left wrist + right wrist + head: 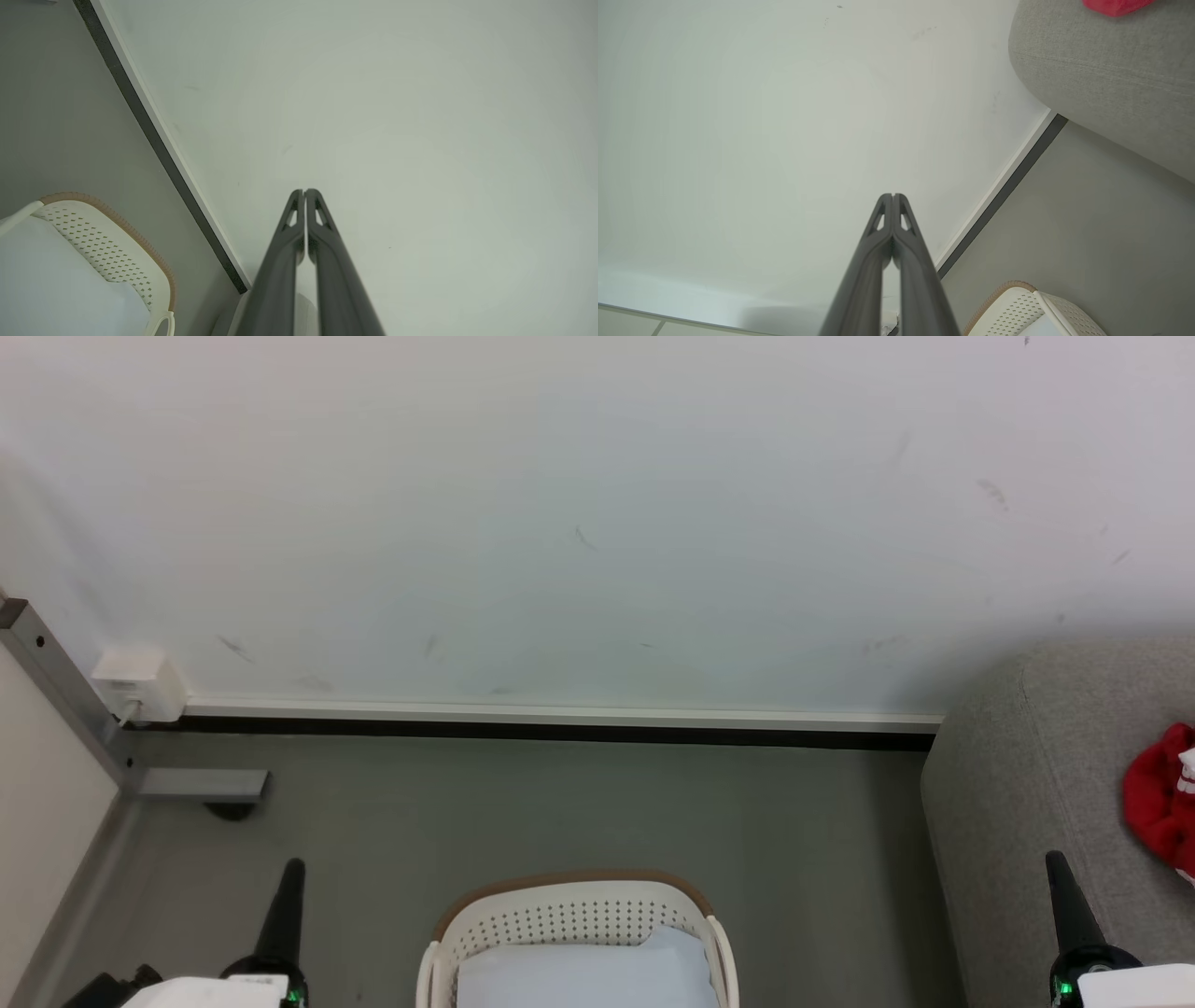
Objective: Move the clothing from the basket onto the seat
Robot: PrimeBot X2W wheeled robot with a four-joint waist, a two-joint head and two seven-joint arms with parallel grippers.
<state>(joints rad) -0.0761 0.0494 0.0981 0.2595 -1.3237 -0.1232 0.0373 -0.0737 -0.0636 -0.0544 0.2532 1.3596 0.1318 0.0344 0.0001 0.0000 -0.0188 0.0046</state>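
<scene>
The white basket (485, 933) with its brown rim stands on the floor at the bottom centre, a pale blue-white pad (583, 975) lying inside it. Red clothing (1162, 798) with white trim lies on the grey seat (1018, 784) at the right edge. My left gripper (292, 870) points up at the lower left, shut and empty, left of the basket. My right gripper (1055, 861) is shut and empty at the lower right, in front of the seat. Both wrist views show the fingertips pressed together: left gripper (304, 191), right gripper (892, 195). The basket (100, 247) (1011, 312), seat (1101, 70) and clothing (1115, 5) appear at their edges.
A white wall (579, 523) with a white and black baseboard (560, 723) faces me. A grey metal frame with a foot (201, 787) and a white box (140, 683) stand at the left. Grey floor (579, 812) lies between wall, basket and seat.
</scene>
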